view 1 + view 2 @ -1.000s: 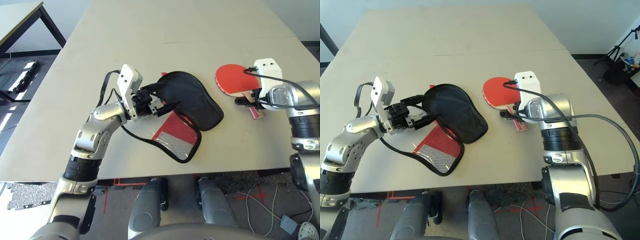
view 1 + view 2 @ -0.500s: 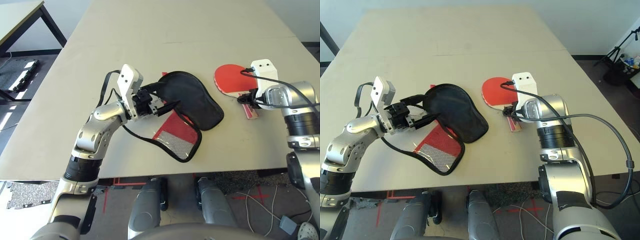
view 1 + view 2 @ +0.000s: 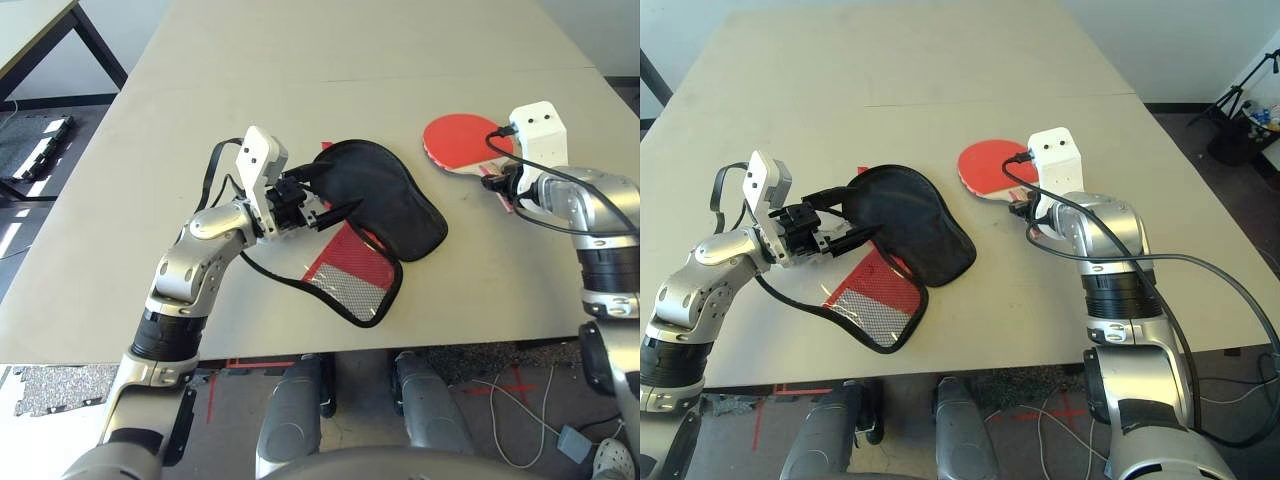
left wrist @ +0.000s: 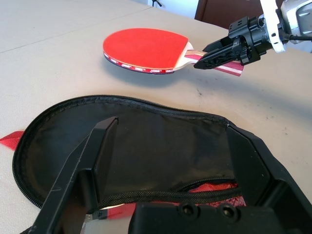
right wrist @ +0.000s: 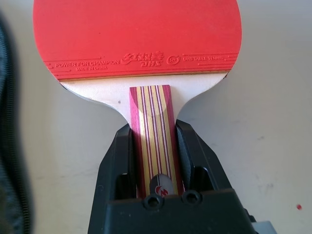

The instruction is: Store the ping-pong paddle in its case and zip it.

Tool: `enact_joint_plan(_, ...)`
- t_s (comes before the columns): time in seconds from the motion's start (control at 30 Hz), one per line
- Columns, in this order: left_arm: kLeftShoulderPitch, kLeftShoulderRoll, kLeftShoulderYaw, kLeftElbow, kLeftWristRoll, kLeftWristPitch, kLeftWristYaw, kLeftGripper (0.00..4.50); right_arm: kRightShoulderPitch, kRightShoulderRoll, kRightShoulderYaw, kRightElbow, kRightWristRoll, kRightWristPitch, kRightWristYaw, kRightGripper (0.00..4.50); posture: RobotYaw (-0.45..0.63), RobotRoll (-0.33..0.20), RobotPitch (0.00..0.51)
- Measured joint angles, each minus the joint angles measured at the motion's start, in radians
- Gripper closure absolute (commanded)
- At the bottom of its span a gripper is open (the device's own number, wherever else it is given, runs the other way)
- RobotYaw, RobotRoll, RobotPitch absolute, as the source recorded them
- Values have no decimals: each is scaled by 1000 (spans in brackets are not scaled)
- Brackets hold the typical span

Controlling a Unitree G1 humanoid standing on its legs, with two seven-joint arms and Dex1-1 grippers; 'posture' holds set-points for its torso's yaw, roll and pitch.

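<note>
In the left eye view, the beige counter (image 3: 300, 120) is filling most of the frame. The case (image 3: 375, 205) is lying open at the centre, its black lining facing up and its red flap with the mesh pocket (image 3: 350, 280) spreading toward the lower middle. The left tool (image 3: 318, 205) is hovering at the case's left edge with its two black fingers standing wide apart, both above the black flap's rim. At the upper right, the ping-pong paddle (image 3: 458, 140) is showing its red face upward, and the right tool (image 3: 497, 180) is sitting at its handle.

In the right eye view, the same layout is showing: the case at centre left, the paddle right of centre in the upper half, and the right silver forearm (image 3: 1105, 240) running down from it.

In the left wrist view, the left tool's fingers (image 4: 97, 151) are spreading wide over the black lining in the lower half of the frame, holding nothing. In the upper half, the paddle's blade is floating clear of the counter, casting a shadow beneath, with the right tool clamping the striped handle (image 4: 214, 61) at the upper right.

In the right wrist view, the right tool's fingers (image 5: 122, 161) are pressing against both sides of the pale, red-striped handle in the lower centre, gripping it. The red rubber face is filling the top of the frame, and a dark edge of the case is showing at the far left.
</note>
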Motion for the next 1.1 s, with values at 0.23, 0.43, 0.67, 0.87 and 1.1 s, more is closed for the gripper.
enact_joint_plan(0.23,0,0,-1,0,7,0,0,0,11,81,19,-146,12,6,-1,3287,11,0,213)
enact_joint_plan(0.43,1,1,-1,0,17,0,0,0,52,225,102,-242,10,48,-55,3287,21,0,216)
enact_joint_plan(0.67,1,7,0,-1,17,1,0,0,104,267,181,-269,7,68,-76,3287,33,0,221)
enact_joint_plan(0.87,7,13,0,-5,17,3,3,0,105,221,204,-264,-1,60,-55,3287,38,0,223)
enact_joint_plan(1.1,10,13,0,-6,17,3,8,0,111,186,232,-253,-2,48,-14,3288,37,0,225)
